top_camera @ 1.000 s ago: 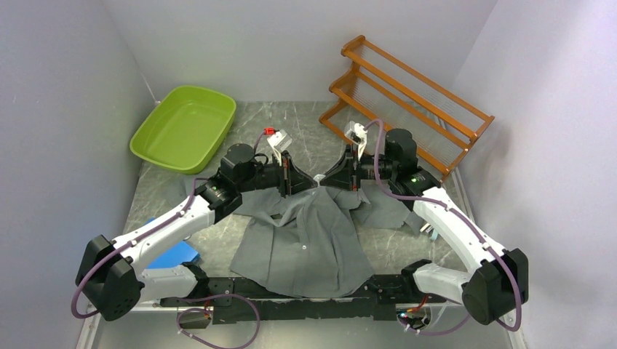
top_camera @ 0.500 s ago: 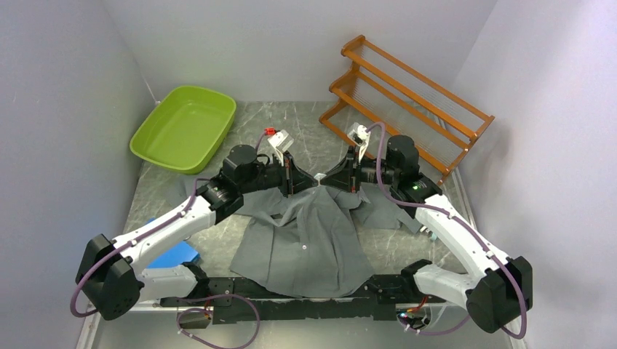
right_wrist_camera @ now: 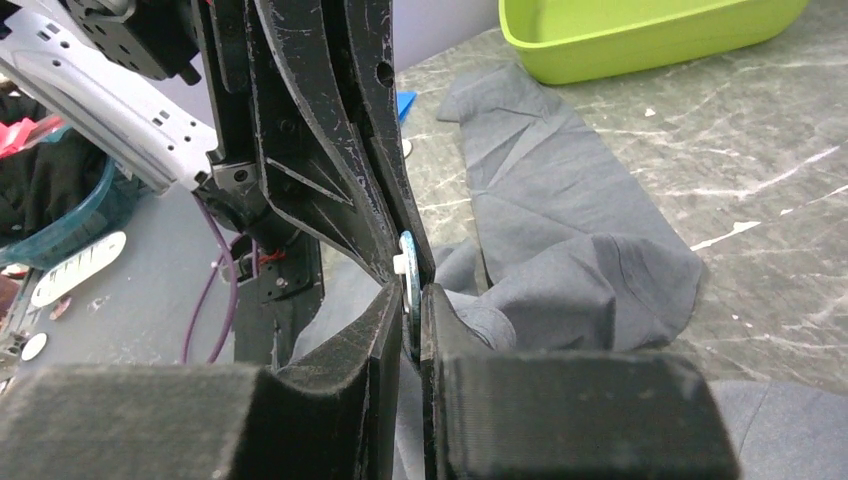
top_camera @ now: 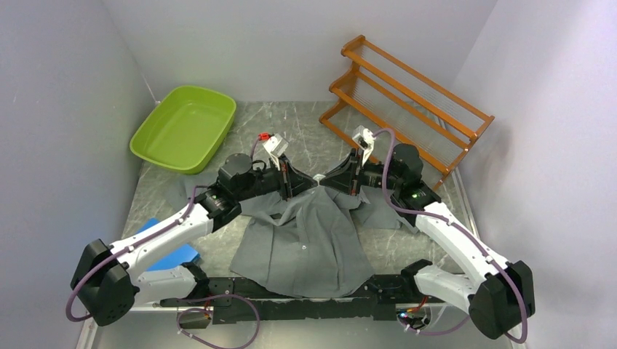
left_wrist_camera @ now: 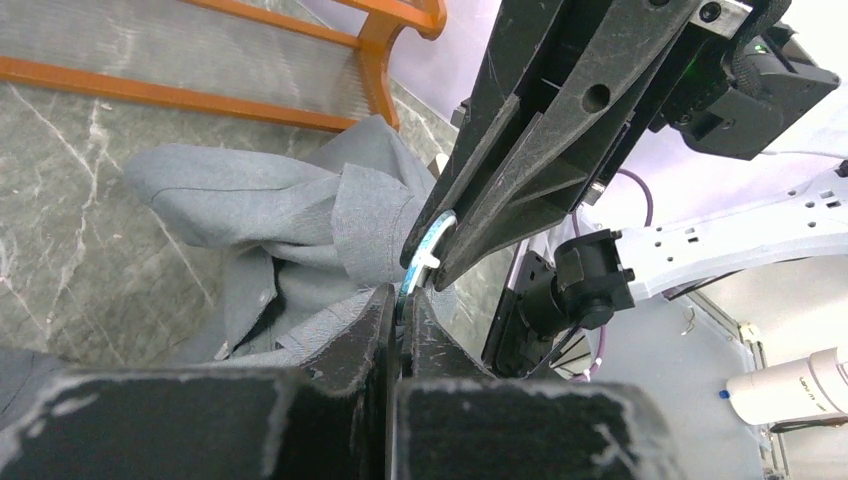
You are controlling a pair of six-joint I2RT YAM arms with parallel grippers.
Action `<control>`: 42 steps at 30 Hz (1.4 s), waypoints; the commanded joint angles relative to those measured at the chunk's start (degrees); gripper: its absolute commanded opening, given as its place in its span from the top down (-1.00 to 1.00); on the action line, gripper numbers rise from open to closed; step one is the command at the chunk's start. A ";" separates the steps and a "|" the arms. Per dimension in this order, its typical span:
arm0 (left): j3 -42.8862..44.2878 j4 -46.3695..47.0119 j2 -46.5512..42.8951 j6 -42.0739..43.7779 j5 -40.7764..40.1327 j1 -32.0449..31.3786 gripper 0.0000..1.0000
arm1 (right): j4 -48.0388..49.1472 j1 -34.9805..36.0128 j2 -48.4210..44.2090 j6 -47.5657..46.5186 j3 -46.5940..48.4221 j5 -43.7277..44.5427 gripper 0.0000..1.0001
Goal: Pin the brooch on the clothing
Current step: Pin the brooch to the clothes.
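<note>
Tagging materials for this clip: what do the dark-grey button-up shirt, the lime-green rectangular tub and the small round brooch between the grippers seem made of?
The dark-grey button-up shirt: thin woven cloth, matte; it drapes and creases softly.
The lime-green rectangular tub: probably moulded plastic, smooth, faint sheen, rounded rim.
The small round brooch: pale glossy rim with a white stub; metal or plastic, cannot tell.

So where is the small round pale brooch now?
In both wrist views the brooch is pinched between the tips of the left gripper and right gripper, over the bunched far end of the dark-grey button-up shirt.
</note>
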 commanded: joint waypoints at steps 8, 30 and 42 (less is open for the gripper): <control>-2.46 4.27 -2.65 -2.26 -1.04 -1.12 0.95 | 17.29 -0.23 -3.20 5.28 -2.26 -3.10 0.91; -2.39 3.92 -3.20 -1.03 0.34 -1.14 0.95 | 12.08 -0.49 -6.12 0.52 -3.40 1.63 -0.89; -1.77 4.44 -3.78 0.66 5.30 -1.16 0.95 | 21.58 -5.52 -2.82 3.50 -8.42 -12.38 -0.69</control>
